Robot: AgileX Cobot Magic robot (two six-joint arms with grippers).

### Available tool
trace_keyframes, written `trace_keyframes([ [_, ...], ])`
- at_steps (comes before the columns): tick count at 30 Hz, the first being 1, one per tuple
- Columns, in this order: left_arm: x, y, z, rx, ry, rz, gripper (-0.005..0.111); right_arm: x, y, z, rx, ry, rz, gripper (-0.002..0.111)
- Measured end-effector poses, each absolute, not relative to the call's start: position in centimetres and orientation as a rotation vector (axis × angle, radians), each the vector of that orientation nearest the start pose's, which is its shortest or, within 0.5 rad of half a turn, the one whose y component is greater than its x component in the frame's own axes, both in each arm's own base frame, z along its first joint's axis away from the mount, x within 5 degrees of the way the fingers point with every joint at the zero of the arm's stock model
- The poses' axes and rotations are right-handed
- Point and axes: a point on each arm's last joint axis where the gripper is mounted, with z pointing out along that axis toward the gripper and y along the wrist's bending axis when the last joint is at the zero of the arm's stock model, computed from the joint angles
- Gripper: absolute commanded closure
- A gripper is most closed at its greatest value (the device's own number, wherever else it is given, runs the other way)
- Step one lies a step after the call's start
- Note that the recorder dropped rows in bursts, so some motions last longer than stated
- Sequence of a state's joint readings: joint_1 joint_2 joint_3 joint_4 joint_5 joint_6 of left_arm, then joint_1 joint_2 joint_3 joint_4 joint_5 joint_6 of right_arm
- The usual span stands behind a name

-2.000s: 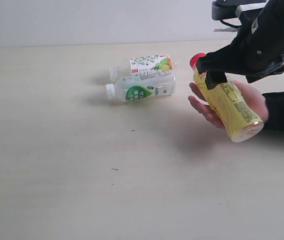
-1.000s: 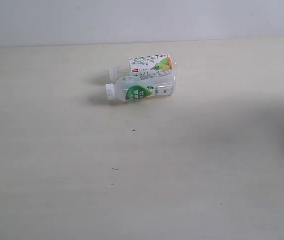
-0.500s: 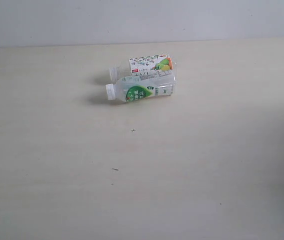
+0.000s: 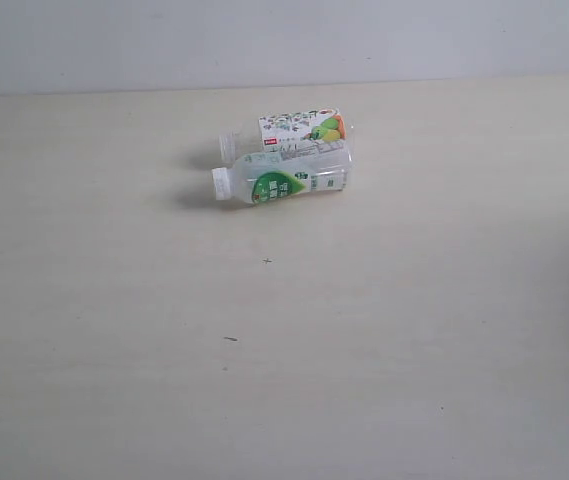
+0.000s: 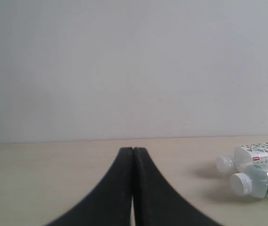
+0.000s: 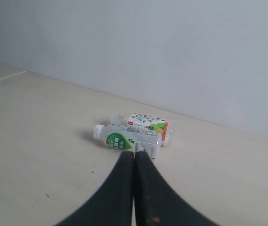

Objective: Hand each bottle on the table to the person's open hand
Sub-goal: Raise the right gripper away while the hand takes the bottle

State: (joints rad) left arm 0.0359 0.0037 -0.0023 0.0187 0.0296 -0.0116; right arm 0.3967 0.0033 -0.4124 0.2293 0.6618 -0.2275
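Two clear bottles lie side by side on the pale table (image 4: 114, 350). The one with the green-white label (image 4: 282, 180) lies nearer the front, its white cap to the left. The one with the white fruit-print label (image 4: 299, 128) lies just behind it, touching it. Both show in the right wrist view, green-white (image 6: 126, 140) and fruit-print (image 6: 148, 124), and in the left wrist view, green-white (image 5: 261, 182) and fruit-print (image 5: 256, 154). My left gripper (image 5: 133, 149) is shut and empty. My right gripper (image 6: 134, 153) is shut and empty. Neither arm shows in the exterior view. No hand is in view.
A plain grey wall (image 4: 284, 40) runs behind the table's far edge. A few tiny dark specks (image 4: 230, 339) mark the tabletop in front of the bottles.
Two seconds ago my right gripper and a person's hand held a yellow bottle with a red cap at the right. Hand, bottle and arm have left the view. The two clear bottles have not moved.
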Motion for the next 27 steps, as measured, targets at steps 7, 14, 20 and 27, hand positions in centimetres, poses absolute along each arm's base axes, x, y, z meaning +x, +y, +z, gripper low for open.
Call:
trace_keyframes([
  [7, 5.7, 0.2, 21.1, -0.022, 1.514, 0.035, 0.107, 1.1, 1.7, 29.1, -0.51, 1.615, 0.387, 0.108],
  [14, 5.7, 0.2, 21.1, -0.022, 1.514, 0.035, 0.107, 1.2, 1.6, 29.4, -0.511, 1.586, 0.363, 0.108],
  [20, 5.7, 0.2, 21.1, -0.022, 1.514, 0.035, 0.107, 2.3, 2.0, 27.2, -0.501, 1.613, 0.366, 0.108],
  [27, 5.7, 0.2, 21.1, -0.022, 1.514, 0.035, 0.107, 3.2, 2.4, 24.7, -0.504, 1.663, 0.359, 0.108],
])
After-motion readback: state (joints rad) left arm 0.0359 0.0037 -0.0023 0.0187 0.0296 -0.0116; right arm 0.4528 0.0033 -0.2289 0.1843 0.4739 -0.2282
